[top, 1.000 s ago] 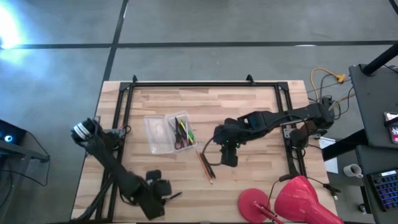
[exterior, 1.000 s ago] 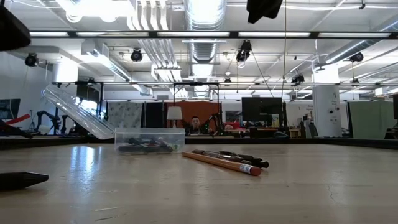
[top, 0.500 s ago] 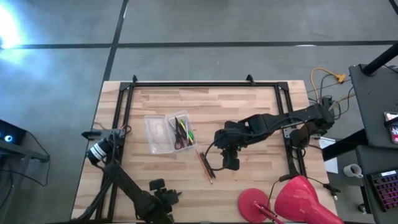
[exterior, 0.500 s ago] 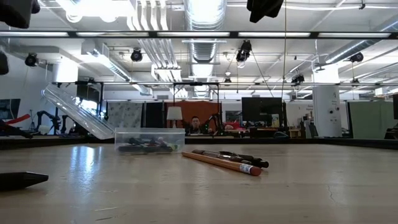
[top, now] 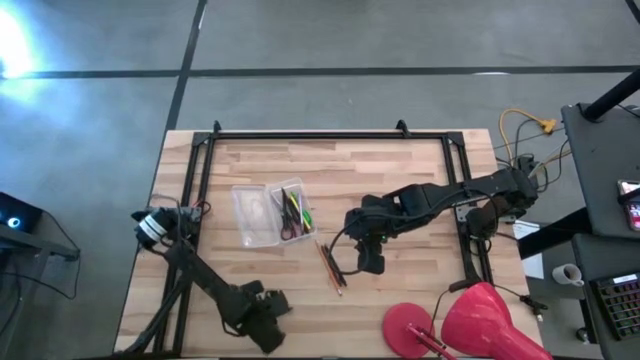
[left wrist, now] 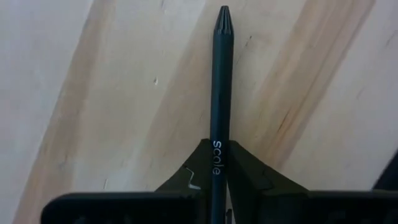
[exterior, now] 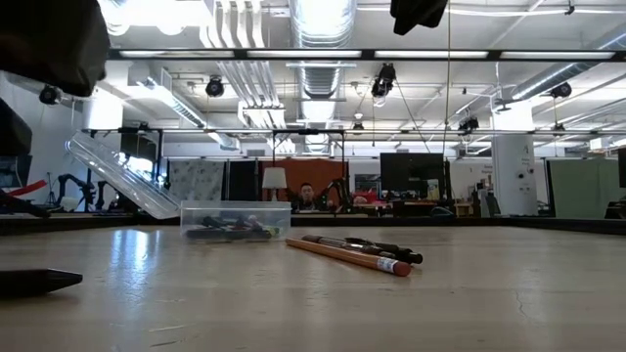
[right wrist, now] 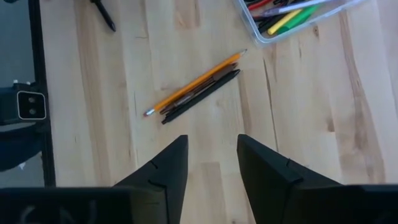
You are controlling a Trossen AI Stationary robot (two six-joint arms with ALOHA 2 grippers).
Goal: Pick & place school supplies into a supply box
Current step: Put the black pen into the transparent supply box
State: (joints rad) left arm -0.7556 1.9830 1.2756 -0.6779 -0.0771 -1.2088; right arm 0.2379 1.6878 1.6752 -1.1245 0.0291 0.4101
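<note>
On the worktop (top: 400,175): pale wood planks inside a black frame; everything below lies on it.
Supply box (top: 270,213): clear case toward the left of the worktop's middle, long axis running from far edge to near edge. Its clear lid (exterior: 119,174) is open and leans up and away to one side in the low view.
Box contents: green, yellow, black and red-handled pieces lie lengthwise in the right half; single items are hard to tell apart through the plastic.
Right arm: reaches in from the right edge toward the centre.
Right hand (top: 369,262): hovers over the middle of the worktop just right of the loose pencils, fingers (right wrist: 165,171) parted with bare wood between them, holding nothing.
Left arm: comes from the left edge down to the near-left corner.
Left hand (top: 270,306): low at the near edge, fingers closed around a black pen (left wrist: 219,93).
Black pen axis: runs straight out ahead of the left hand, tip forward, lying along the wood; its rear end is hidden between the fingers.
Loose pencils (top: 331,265): an orange pencil (right wrist: 194,83) and dark pens (right wrist: 202,94) lie side by side, touching, just off the box's near-right corner, long axes slanting from the box toward the near edge.
</note>
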